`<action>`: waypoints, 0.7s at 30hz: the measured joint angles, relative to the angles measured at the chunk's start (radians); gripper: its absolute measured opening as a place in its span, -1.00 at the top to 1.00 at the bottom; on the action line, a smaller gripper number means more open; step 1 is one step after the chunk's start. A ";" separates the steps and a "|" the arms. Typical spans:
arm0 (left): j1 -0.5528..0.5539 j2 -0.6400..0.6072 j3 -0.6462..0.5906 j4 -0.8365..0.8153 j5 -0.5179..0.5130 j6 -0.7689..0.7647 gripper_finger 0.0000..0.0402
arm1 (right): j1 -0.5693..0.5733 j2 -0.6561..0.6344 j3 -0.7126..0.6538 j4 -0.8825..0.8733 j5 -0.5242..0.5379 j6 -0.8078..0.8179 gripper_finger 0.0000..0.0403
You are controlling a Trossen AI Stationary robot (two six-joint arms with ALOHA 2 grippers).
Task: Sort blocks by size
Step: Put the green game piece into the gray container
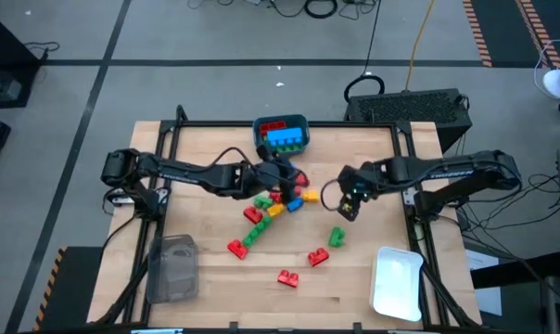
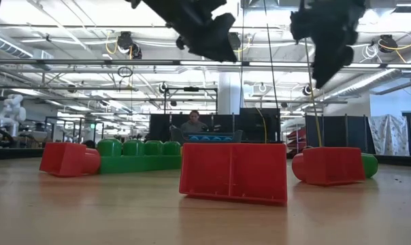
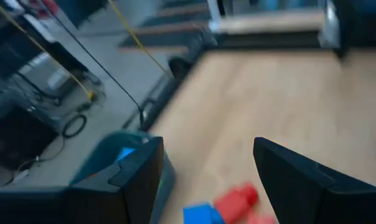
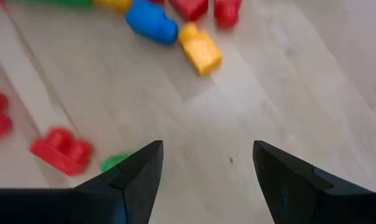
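Nearest the front edge of the worktop [image 1: 215, 306] lies a red block [image 1: 287, 276], with a red-and-green pair [image 1: 324, 249] behind it. Mid-table, the main scatter of blocks [image 1: 273, 206] sits under the left gripper [image 1: 278, 176], jaws parted, nothing held. Right gripper [image 1: 348, 209] hovers beside it, also released and empty. At the far edge, the teal bin [image 1: 282, 134] holds blue and red blocks.

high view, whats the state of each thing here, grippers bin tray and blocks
left gripper: open, empty, over the block pile beside the teal bin
right gripper: open, empty, above bare table
teal bin: upright, holds blue and red blocks
white tray: empty
clear container: seems empty
loose blocks: scattered on the table, unsorted
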 joint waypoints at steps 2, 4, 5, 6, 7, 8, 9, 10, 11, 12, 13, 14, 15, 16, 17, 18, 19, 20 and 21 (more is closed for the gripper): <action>0.006 0.000 0.000 0.046 0.005 -0.001 -0.26 | 0.018 0.000 -0.025 -0.007 0.008 -0.001 -0.18; 0.007 0.000 0.001 0.052 0.023 -0.004 -0.26 | 0.027 0.001 -0.043 -0.030 0.013 -0.002 -0.18; 0.006 0.000 0.001 0.041 0.038 -0.018 -0.26 | 0.029 0.001 -0.051 -0.048 0.014 0.012 -0.18; 0.005 0.000 0.001 0.019 0.053 -0.043 -0.26 | 0.031 0.000 -0.061 -0.058 0.019 0.019 -0.18; 0.002 0.000 0.001 -0.006 0.082 -0.073 -0.26 | 0.031 0.000 -0.073 -0.057 0.034 0.019 -0.18; 0.000 0.000 0.001 -0.033 0.113 -0.104 -0.26 | 0.031 0.000 -0.086 -0.050 0.052 0.021 -0.18; -0.003 0.000 0.001 -0.064 0.150 -0.135 -0.26 | 0.031 0.001 -0.100 -0.044 0.072 0.025 -0.18; -0.006 0.000 0.001 -0.098 0.184 -0.162 -0.26 | 0.031 0.001 -0.113 -0.040 0.093 0.027 -0.18; -0.008 0.000 0.001 -0.131 0.211 -0.181 -0.26 | 0.031 0.000 -0.128 -0.024 0.115 0.027 -0.18; -0.012 0.000 0.001 -0.173 0.229 -0.199 -0.26 | 0.031 0.000 -0.145 0.004 0.130 0.034 -0.18; -0.018 0.000 0.001 -0.216 0.238 -0.212 -0.26 | 0.031 0.000 -0.164 0.041 0.143 0.045 -0.18; -0.024 0.000 0.001 -0.261 0.245 -0.224 -0.26 | 0.031 0.000 -0.186 0.082 0.148 0.059 -0.18; -0.030 0.000 0.001 -0.310 0.247 -0.236 -0.26 | 0.031 0.000 -0.207 0.128 0.148 0.071 -0.18; -0.039 0.000 0.001 -0.355 0.248 -0.246 -0.26 | 0.031 0.000 -0.228 0.178 0.147 0.078 -0.18; -0.048 0.000 0.001 -0.399 0.248 -0.259 -0.26 | 0.031 0.000 -0.248 0.230 0.145 0.083 -0.18; -0.057 0.000 0.001 -0.436 0.248 -0.266 -0.26 | 0.033 0.000 -0.268 0.281 0.144 0.091 -0.18; -0.070 0.000 0.001 -0.467 0.248 -0.278 -0.26 | 0.036 0.000 -0.288 0.328 0.144 0.103 -0.18; -0.082 0.000 0.001 -0.493 0.248 -0.289 -0.26 | 0.038 0.000 -0.305 0.370 0.144 0.114 -0.18; -0.096 0.000 0.001 -0.512 0.249 -0.292 -0.26 | 0.041 0.000 -0.321 0.409 0.145 0.120 -0.18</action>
